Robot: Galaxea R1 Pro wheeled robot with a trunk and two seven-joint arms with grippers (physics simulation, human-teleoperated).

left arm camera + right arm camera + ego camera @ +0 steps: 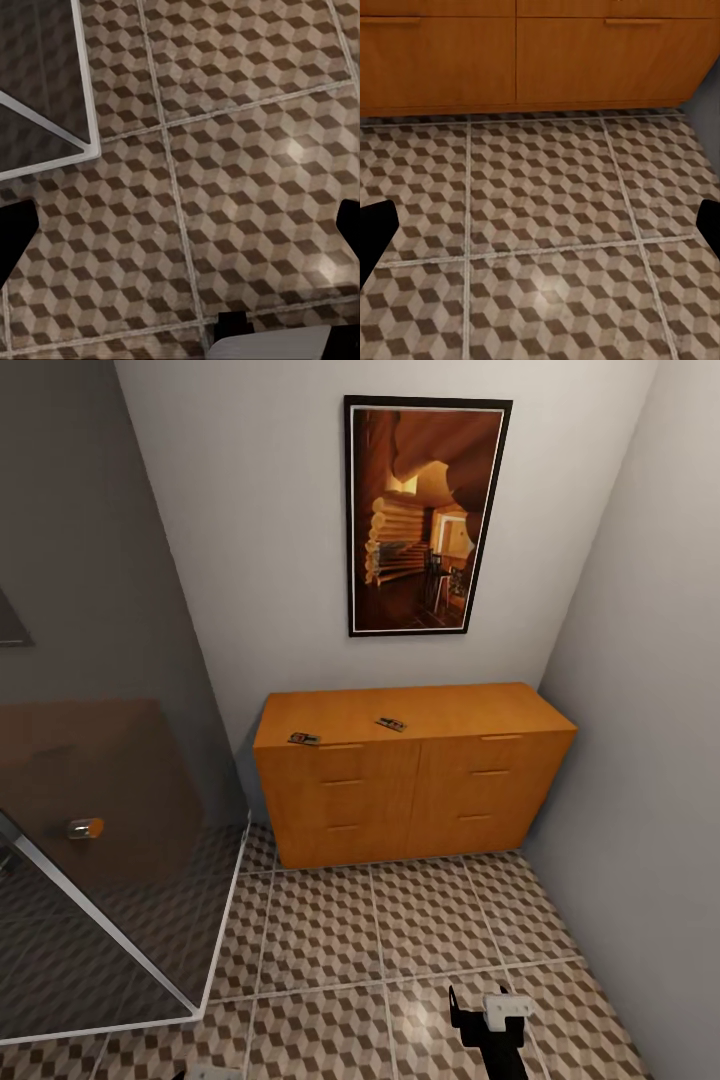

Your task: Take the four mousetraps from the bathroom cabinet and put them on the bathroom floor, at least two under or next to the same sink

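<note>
Head view: two mousetraps (304, 739) lie atop the cabinet (415, 790), well beyond the right pincer (492, 1015), both pincers spread, holding nothing

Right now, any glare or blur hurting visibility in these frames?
Head view: sharp enough to spot two mousetraps on the cabinet; shower glass darkens the left. Left wrist view: soft glare patches on the bathroom floor. Right wrist view: faint sheen, drawers slightly soft.

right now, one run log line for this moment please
phase: approach | mousetraps: two visible on cabinet top | drawers: closed | right gripper: low over bathroom floor, holding nothing | left gripper: empty
</note>
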